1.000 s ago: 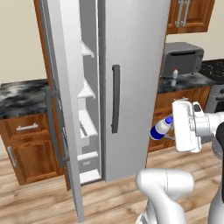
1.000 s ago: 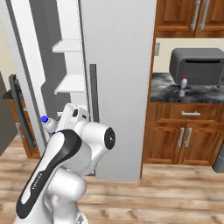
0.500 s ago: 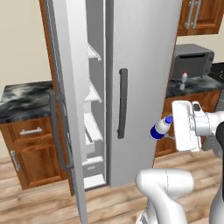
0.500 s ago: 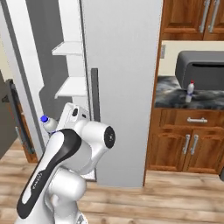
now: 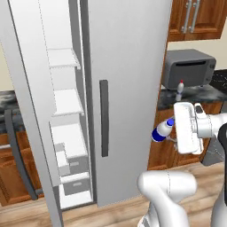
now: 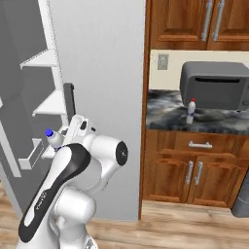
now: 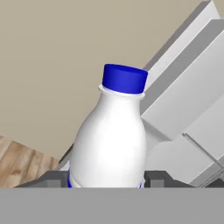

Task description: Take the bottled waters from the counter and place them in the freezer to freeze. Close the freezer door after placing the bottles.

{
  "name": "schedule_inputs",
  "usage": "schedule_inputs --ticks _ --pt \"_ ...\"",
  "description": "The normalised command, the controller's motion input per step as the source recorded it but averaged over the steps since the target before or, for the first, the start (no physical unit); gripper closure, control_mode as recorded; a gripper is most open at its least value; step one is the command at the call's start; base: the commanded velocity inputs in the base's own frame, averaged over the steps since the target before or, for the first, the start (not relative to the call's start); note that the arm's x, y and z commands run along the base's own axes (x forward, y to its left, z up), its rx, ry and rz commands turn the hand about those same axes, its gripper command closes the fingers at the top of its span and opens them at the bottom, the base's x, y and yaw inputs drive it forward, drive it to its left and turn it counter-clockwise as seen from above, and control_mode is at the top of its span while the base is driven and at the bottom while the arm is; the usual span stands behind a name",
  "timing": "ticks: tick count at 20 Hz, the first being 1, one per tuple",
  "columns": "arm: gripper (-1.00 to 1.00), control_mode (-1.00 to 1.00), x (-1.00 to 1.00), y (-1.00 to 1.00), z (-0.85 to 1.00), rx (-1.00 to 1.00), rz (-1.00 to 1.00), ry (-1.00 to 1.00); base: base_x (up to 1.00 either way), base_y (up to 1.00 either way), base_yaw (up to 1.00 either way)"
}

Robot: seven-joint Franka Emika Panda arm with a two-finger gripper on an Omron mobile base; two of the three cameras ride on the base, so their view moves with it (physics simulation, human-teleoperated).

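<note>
The gripper (image 5: 170,133) holds the blue-capped bottle (image 5: 161,131) in the air, in front of the plain silver door (image 5: 126,88) of the refrigerator and to the right of its dark vertical handle (image 5: 103,118). In the hand view the bottle (image 7: 111,135) stands between the two dark fingertips (image 7: 158,178), which sit close against its lower body on either side — closed on it, as far as the low edge of that view lets one judge. From the right base view the bottle (image 6: 53,139) shows just past the arm's wrist, cap up and tilted a little, near the edge of the open compartment.

The freezer (image 5: 66,133) is open: white shelves (image 5: 65,102) step down inside it, with a small white bin (image 5: 63,162) low on the left. The freezer door (image 5: 26,111) is swung wide toward the camera, its dark handle (image 5: 17,159) showing on the far left. The plain silver door stands between the held bottle and the freezer opening in the left base view.

The red-capped bottle (image 6: 191,111) stands upright on the counter (image 6: 165,114), just in front of the grey microwave (image 6: 214,85) — well apart from the arm. Brown wooden cabinets (image 6: 194,170) with silver handles sit beneath the counter, and more cabinets (image 6: 194,24) hang above it.
</note>
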Motion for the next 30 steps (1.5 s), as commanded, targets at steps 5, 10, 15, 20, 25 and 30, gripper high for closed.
schedule_inputs --ticks 5,10,15,20,25,30 --pt "1.00 1.00 0.00 0.00 0.00 0.00 0.00 0.00 0.32 0.25 0.14" --pt "1.00 1.00 0.00 0.00 0.00 0.00 0.00 0.00 0.18 0.56 0.16" --pt "1.00 1.00 0.00 0.00 0.00 0.00 0.00 0.00 0.14 0.02 0.14" --pt "1.00 1.00 0.00 0.00 0.00 0.00 0.00 0.00 0.64 0.01 0.08" --pt "1.00 1.00 0.00 0.00 0.00 0.00 0.00 0.00 0.47 0.44 0.07" --pt "1.00 1.00 0.00 0.00 0.00 0.00 0.00 0.00 0.09 0.50 0.09"
